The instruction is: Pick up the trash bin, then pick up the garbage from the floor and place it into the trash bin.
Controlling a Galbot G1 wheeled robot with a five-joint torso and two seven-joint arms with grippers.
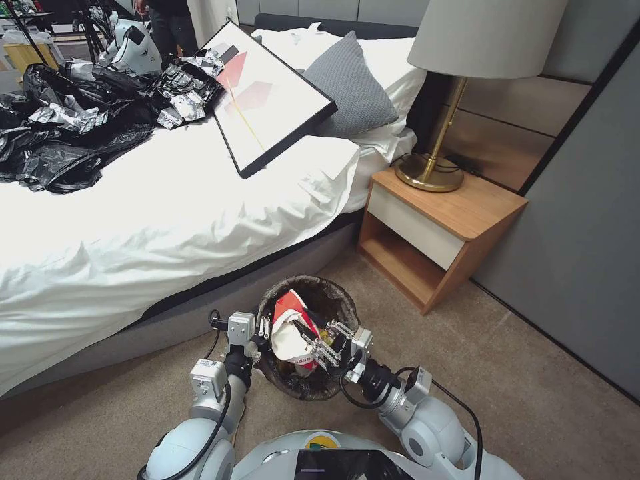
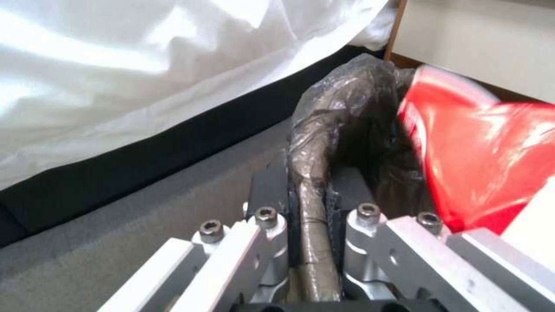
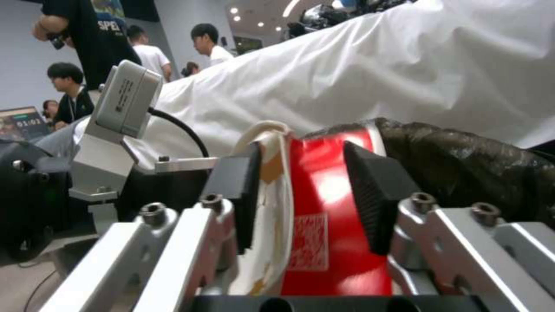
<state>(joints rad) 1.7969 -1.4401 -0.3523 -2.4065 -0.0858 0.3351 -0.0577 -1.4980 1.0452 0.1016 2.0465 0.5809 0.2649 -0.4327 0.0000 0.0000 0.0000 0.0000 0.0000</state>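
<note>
The trash bin point(image 1: 333, 293) hangs just above the carpet in front of me, its brown bag folded over the rim. My left gripper point(image 1: 263, 330) is shut on that rim; the left wrist view shows the bag-covered rim point(image 2: 315, 143) pinched between the pads of the left gripper point(image 2: 306, 203). A red-and-white carton point(image 1: 290, 320), a piece of garbage, stands in the bin and pokes above the rim. My right gripper point(image 1: 319, 347) reaches into the bin from the other side. In the right wrist view the carton point(image 3: 324, 195) sits between the spread fingers of the right gripper point(image 3: 301, 151), touching both pads.
The bed point(image 1: 167, 220) with white bedding runs right behind the bin. A wooden nightstand point(image 1: 440, 227) with a brass lamp point(image 1: 430, 170) stands to the right. A framed picture point(image 1: 267, 93) and black plastic sheets point(image 1: 67, 127) lie on the bed. Open carpet point(image 1: 520, 373) lies to my right.
</note>
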